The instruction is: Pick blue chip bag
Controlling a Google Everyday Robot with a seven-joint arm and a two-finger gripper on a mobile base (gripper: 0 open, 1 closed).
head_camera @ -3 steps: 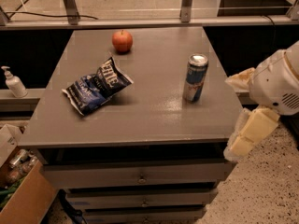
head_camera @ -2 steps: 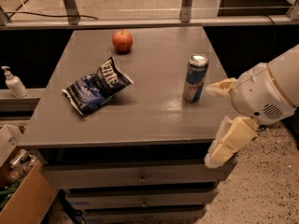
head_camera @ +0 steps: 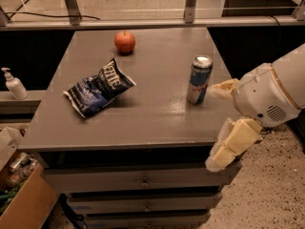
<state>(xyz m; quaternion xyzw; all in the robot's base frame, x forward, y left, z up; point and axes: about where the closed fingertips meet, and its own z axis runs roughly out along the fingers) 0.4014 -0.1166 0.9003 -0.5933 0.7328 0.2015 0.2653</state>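
Camera view: 1 grey table (head_camera: 143, 123) w/ 3 things on top. 1x blue chip bag (head_camera: 99, 88) lay flat and crinkled on the view-left half of the table, slanted, white lettering up, apart from everything else. 1x red apple (head_camera: 125, 42) sat near the far edge, just beyond the bag. 1x blue-and-silver can (head_camera: 199, 79) stood upright on the view-right half, well apart from the bag. The gripper (head_camera: 212, 126) was at the table's view-right front corner on a white rounded arm segment. Its jaws were spread wide and held nothing: 1 cream finger reached in just beside the can (contact: couldn't tell), and the other hung lower, past the table's front edge. Below the top were 3 drawer fronts (head_camera: 143, 180), stacked. Off the table at view-left were 1 white pump bottle (head_camera: 13, 84) on a ledge and 1 cardboard box (head_camera: 24, 204) on the floor.
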